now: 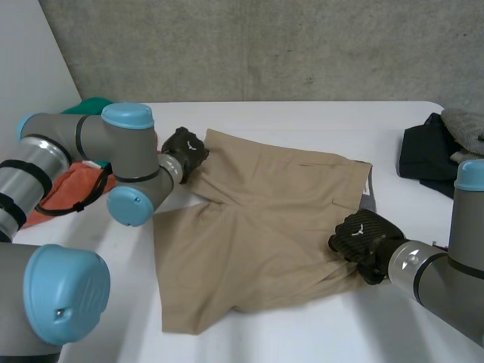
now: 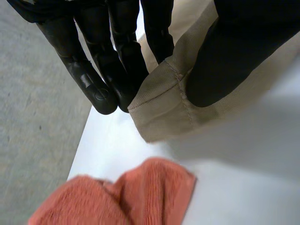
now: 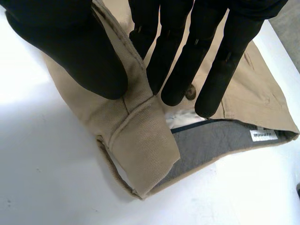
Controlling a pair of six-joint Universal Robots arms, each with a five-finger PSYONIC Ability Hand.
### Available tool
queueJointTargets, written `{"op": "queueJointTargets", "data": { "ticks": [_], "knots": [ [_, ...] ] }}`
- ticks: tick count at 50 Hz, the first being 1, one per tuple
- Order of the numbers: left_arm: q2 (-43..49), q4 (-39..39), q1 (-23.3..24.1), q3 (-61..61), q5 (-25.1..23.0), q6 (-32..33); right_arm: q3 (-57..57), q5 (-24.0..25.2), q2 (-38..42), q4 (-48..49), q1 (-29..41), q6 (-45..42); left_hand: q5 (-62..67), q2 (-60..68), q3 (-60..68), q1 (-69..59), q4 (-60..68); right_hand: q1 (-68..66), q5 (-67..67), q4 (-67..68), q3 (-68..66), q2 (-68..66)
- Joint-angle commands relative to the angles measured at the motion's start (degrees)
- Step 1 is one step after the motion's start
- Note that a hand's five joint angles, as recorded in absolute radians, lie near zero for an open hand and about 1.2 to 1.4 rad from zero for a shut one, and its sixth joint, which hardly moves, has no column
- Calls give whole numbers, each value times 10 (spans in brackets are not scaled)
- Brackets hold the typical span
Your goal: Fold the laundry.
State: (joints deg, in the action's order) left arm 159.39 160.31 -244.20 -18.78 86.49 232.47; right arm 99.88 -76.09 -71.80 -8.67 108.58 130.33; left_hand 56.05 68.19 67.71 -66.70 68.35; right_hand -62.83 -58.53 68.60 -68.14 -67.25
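My left hand (image 1: 184, 151) pinches one leg's hem corner of the tan shorts (image 1: 257, 227), which lie spread in the middle of the table (image 1: 302, 336), and my right hand (image 1: 365, 238) pinches the waist corner nearer the right edge, so I think I can lift both and fold them.

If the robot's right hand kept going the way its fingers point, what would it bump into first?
Probably the tan shorts themselves: the right hand pinches their edge, and more of the cloth lies just past its fingertips, though the gap is hard to judge.
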Motion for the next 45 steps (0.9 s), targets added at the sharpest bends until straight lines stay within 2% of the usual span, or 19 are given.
{"op": "queueJointTargets", "data": {
  "ticks": [1, 3, 6, 11, 13, 14, 18, 20, 24, 25, 29, 33, 39, 45],
  "knots": [
    [-19, 15, 4, -52, 75, 47, 4, -4, -7, -6, 13, 10, 139, 118, 123, -133, 117, -172, -115, 114, -119, -127],
    [-14, 11, 7, -51, 105, 55, 3, -5, -11, -10, 16, 15, 139, 118, 123, -133, 117, -172, -115, 114, -119, -127],
    [-23, 10, 14, -59, 106, 49, 4, -5, -16, -17, 22, 25, 125, 103, 108, -118, 102, -172, -115, 114, -119, -127],
    [-51, 19, 22, -72, 91, 31, 4, -7, -18, -19, 30, 32, -68, -90, -85, 75, -91, -172, -115, 114, -119, -127],
    [-66, 22, 22, -81, 99, 22, 3, -10, -19, -19, 31, 34, -203, -224, -219, 209, -226, -172, -115, 114, -119, -127],
    [-85, 23, 21, -96, 116, 10, 3, -11, -19, -19, 33, 34, -327, -348, -343, 333, -350, -172, -115, 114, -119, -127],
    [-158, 25, 21, -162, 154, -45, 1, -11, -22, -18, 44, 39, -395, -416, -412, 401, -418, -172, -115, 114, -119, -127],
    [-196, 26, 20, -198, 156, -76, 0, -11, -21, -16, 49, 41, -427, -448, -444, 434, -450, -172, -115, 114, -119, -127],
    [-303, 26, 15, -316, 141, -173, -10, -15, -22, -11, 59, 50, -414, -435, -430, 420, -437, -172, -115, 114, -119, -127],
    [-345, 25, 15, -368, 128, -216, -16, -19, -22, -9, 64, 56, -410, -432, -427, 417, -433, -172, -115, 114, -119, -127],
    [-444, 23, 21, -504, 89, -303, -35, -28, -26, -3, 71, 84, -375, -397, -392, 382, -398, -172, -115, 114, -119, -127],
    [-510, 24, 42, -624, 48, -357, -57, -34, -26, 1, 76, 133, -333, -355, -350, 340, -356, -172, -115, 114, -119, -127],
    [-537, 30, 86, -733, 40, -378, -93, -52, -15, 12, 69, 227, -333, -354, -350, 339, -356, -172, -115, 114, -119, -127],
    [-521, 33, 123, -761, 90, -379, -135, -105, 16, 18, 56, 319, -331, -353, -348, 338, -354, -172, -115, 114, -119, -127]
  ]
}}
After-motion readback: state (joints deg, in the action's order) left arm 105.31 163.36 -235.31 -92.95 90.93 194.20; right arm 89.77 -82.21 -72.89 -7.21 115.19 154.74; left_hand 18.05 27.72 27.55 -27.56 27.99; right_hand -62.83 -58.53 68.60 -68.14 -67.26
